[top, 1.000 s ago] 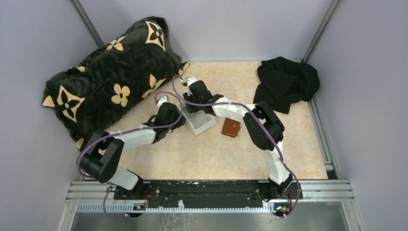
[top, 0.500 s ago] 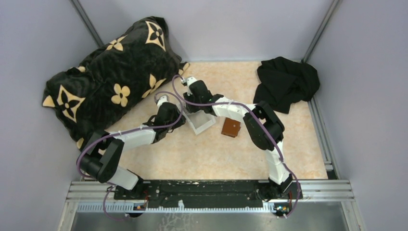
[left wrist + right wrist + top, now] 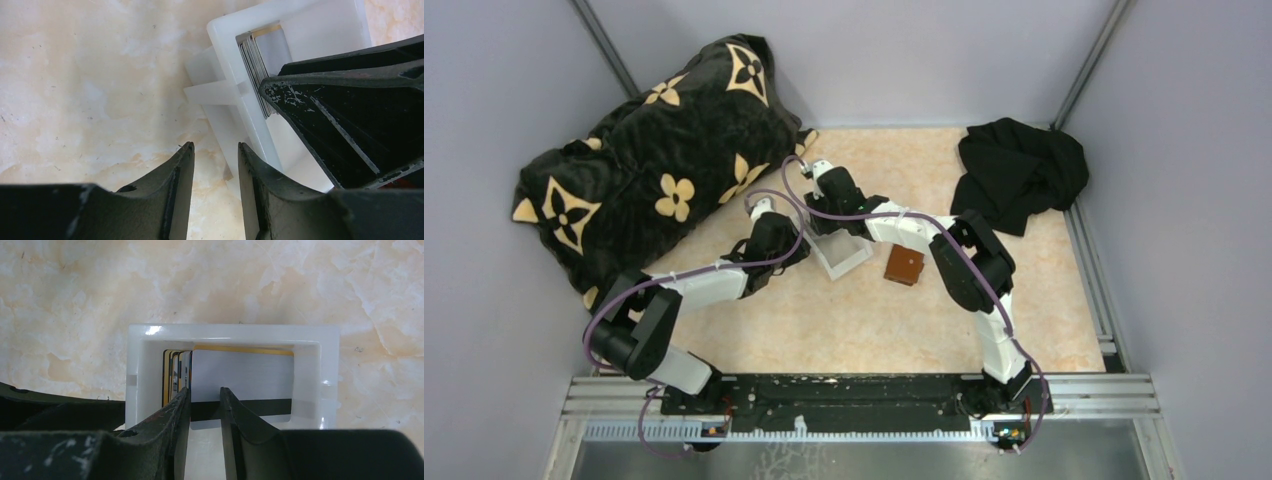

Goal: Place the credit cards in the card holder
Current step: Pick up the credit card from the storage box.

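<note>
**2 claws at the white tray, card holder lying beside it**

In the overhead view both arms meet at the white tray (image 3: 230, 332) near the centre of the frame. The card holder (image 3: 905, 266), reddish-brown and flat, lies on the table (image 3: 874, 330) just right of the tray, with a thin strip of tabletop between them.

The credit cards (image 3: 175, 370) sit inside the tray. In the right wrist view several stand on edge at the left of the compartment. 1 white card with a black stripe and a gold top edge faces the camera and fills the rest of the opening.

The right gripper (image 3: 204, 392) reaches in from the bottom centre of that view. Its jaws are narrow, with the white card's face showing through the gap. Whether they pinch a card I cannot tell.

The left gripper (image 3: 215, 150), at the bottom centre of its own view, stands partly open, beside the tray's outer wall. Bare table shows between its left finger and the wall.
</note>
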